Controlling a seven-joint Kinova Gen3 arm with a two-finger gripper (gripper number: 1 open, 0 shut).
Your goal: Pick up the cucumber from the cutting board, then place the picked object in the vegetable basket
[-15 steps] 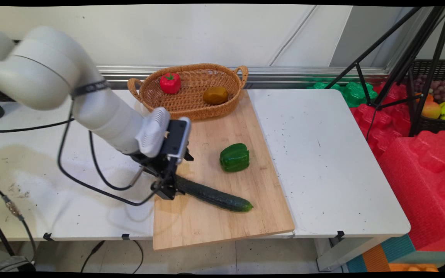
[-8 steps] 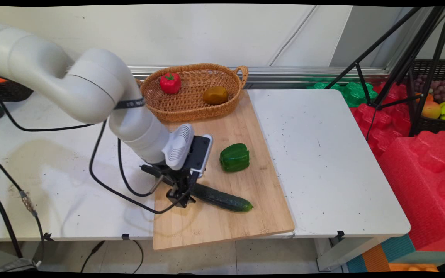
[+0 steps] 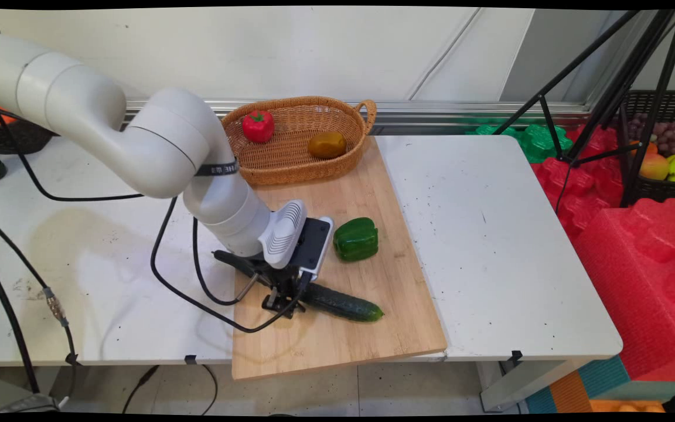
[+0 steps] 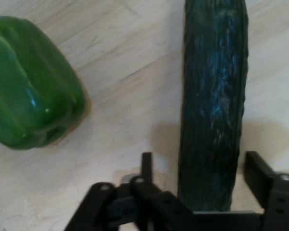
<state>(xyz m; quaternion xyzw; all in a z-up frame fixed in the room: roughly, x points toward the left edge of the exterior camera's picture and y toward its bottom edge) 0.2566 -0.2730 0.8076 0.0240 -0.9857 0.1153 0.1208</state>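
While the gripper sits low over the cutting board, its two black fingers stand apart on either side of the cucumber, one on each flank, with a visible gap on the left finger's side; not yet closed on it. In the hand view the cucumber runs straight away from the palm, lying flat on the wood, its middle tucked between the fingers. In the main view the cucumber stretches from under the gripper out toward the board's right side, free end well beyond the fingertips.

Green bell pepper lies ahead and to the left of the fingers, apart from the cucumber, bare wood between them. In the main view the pepper sits just beside the wrist housing. Farther off beyond the arm: wicker basket holding a red pepper and a brownish-yellow fruit. White table carries the board.

Handling judgement: cucumber looks firm, long, moderately heavy, with waxy bumpy skin, probably a little slick. Round section, so it may roll under uneven squeeze. The hold here falls near mid-length; the free ends would likely droop or pivot little. This grasp near mid-length, across the narrow width, would balance well
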